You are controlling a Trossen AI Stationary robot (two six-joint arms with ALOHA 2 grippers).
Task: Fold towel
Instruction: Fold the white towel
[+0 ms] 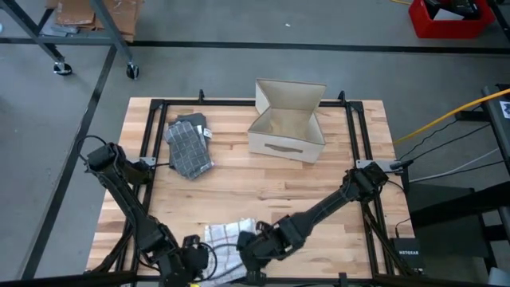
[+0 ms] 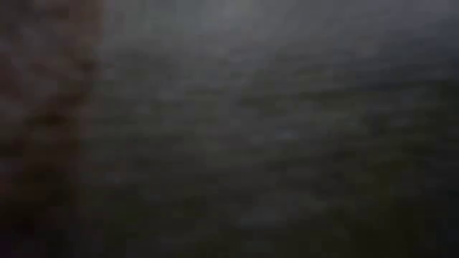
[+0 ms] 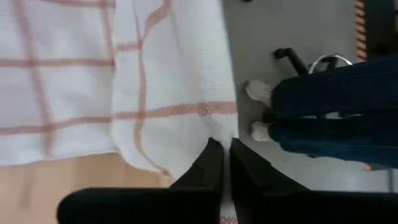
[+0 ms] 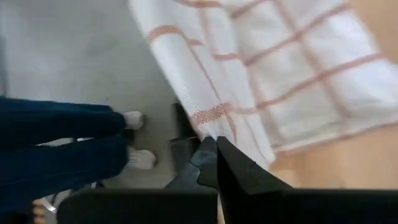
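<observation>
While both arms reach down to the near edge of the wooden table (image 1: 239, 179), the white towel (image 1: 225, 239) with thin red checks lies there, its border held up above the table; the left gripper (image 3: 225, 163) and the right gripper (image 4: 214, 158) are each clenched on that border. A folded grey checked cloth (image 1: 190, 145) and an open cardboard box (image 1: 287, 127) sit well apart toward the far side, and a person's legs (image 3: 329, 118) in dark trousers are on the floor beyond the near edge. The only readable writing is "NETGEAR" on a black device (image 1: 409, 249) right of the table; the low view shows nothing legible.
</observation>
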